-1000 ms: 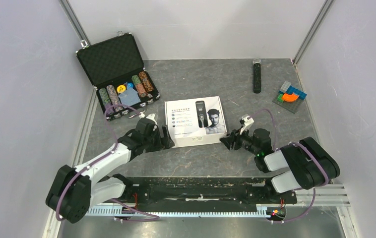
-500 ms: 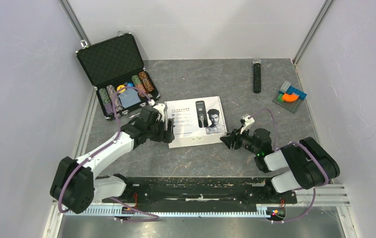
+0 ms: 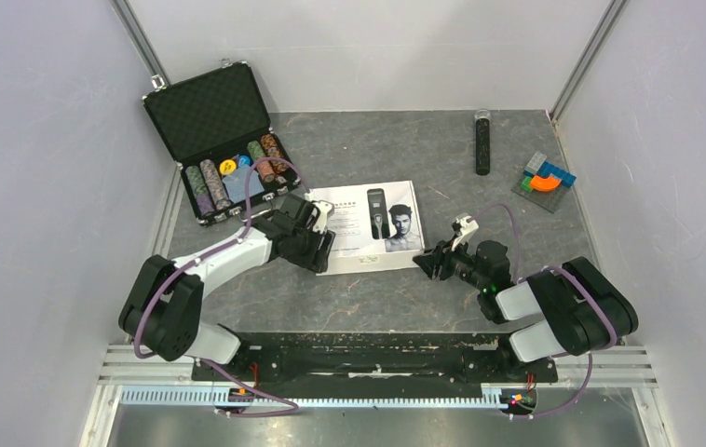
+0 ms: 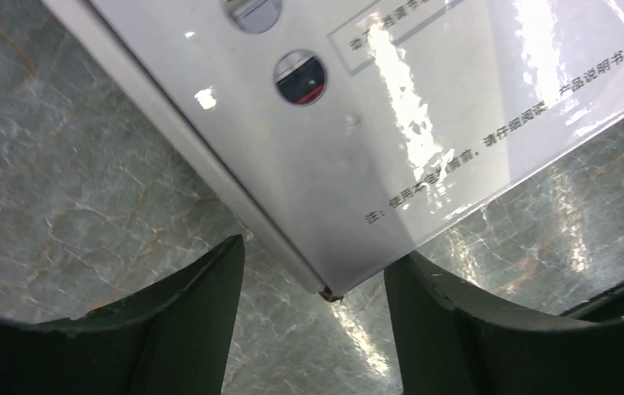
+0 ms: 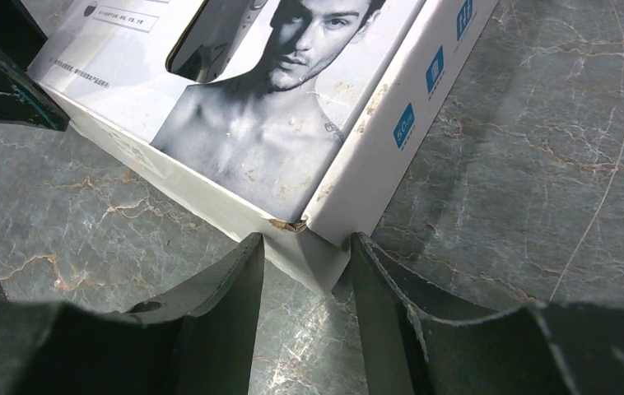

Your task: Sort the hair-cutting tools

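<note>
The left jaws have swung along the white cardboard clipper box (image 3: 363,253) to its near-left corner, straddling it unclenched. The right jaws stay clamped on the near-right corner. The box lies mid-way across the grey desk (image 3: 377,149); the tools, unseen, are probably inside, awaiting opening.

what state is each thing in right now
white box, closed, lying flat
chip case, lid open
black stick, lying flat
left gripper, jaws open, astride the box's near left corner
right gripper, jaws pinching the box's near right corner
</note>
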Robot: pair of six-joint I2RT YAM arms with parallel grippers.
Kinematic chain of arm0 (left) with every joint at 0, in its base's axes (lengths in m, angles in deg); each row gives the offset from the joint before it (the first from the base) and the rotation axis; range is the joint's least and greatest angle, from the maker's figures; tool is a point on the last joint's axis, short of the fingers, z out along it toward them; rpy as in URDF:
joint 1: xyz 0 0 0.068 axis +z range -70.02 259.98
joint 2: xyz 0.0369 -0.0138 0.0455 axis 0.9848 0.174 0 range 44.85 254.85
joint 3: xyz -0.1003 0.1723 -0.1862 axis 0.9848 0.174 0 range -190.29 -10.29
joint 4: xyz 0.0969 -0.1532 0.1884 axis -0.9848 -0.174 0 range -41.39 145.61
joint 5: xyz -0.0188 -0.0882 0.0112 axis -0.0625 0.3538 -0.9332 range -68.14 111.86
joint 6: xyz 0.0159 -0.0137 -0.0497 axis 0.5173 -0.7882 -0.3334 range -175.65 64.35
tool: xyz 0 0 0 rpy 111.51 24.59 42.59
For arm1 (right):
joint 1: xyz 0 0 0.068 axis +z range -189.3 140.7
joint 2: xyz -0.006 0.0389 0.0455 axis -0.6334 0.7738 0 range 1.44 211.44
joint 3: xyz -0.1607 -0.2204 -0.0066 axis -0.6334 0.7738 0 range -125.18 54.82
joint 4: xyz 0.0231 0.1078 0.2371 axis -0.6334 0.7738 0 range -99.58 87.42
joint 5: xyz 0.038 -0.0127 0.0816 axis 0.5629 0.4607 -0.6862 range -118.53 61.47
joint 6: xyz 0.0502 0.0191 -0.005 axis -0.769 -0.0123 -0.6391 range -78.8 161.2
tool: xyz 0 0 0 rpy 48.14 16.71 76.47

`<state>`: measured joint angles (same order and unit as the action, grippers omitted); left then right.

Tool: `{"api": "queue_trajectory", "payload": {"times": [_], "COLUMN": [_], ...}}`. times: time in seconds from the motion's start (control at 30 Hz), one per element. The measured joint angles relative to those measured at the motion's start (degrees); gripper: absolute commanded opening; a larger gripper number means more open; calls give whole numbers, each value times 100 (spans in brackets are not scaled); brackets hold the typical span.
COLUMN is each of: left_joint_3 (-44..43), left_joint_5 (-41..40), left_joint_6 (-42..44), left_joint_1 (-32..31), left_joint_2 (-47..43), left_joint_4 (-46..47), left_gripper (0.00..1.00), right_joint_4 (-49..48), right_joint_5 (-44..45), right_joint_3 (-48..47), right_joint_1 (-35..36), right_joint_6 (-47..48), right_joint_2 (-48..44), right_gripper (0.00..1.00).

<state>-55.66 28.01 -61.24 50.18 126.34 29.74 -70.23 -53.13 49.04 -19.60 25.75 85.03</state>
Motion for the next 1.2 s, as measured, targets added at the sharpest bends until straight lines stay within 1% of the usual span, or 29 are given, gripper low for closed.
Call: {"api": "queue_trajectory", "payload": {"times": [0.03,0.07,0.13,0.17,0.3,0.53,0.67,0.93,1.1,1.2], "left_joint_3": [-37,-70,-87,-90,-96,-96,-96,-173,-210,-234], "left_joint_5": [22,24,33,22,0,-31,-125,-636,-824,-903], "left_joint_6": [22,92,227,295,446,459,459,433,367,345], "left_joint_1": [-17,-31,-66,-83,-87,-96,-133,-334,-339,-339], "left_joint_2": [31,61,94,109,149,149,149,319,330,330], "left_joint_4": [-20,-17,46,61,87,90,94,111,116,116], "left_gripper": [54,49,24,22,24,27,28,31,36,41], "right_joint_4": [-13,-26,-59,-63,-66,-37,221,599,640,717], "right_joint_5": [-2,-7,-13,-15,85,138,369,807,907,1005], "right_joint_3": [0,0,-4,-9,-13,-11,-13,-90,-245,-404], "right_joint_1": [0,0,0,0,-22,-20,-9,7,7,7], "right_joint_6": [-7,-17,-28,-31,0,20,107,197,142,61], "right_joint_2": [0,2,2,2,-9,-17,-55,-35,205,339], "right_gripper": [45,45,45,45,45,46,45,33,24,19]}}
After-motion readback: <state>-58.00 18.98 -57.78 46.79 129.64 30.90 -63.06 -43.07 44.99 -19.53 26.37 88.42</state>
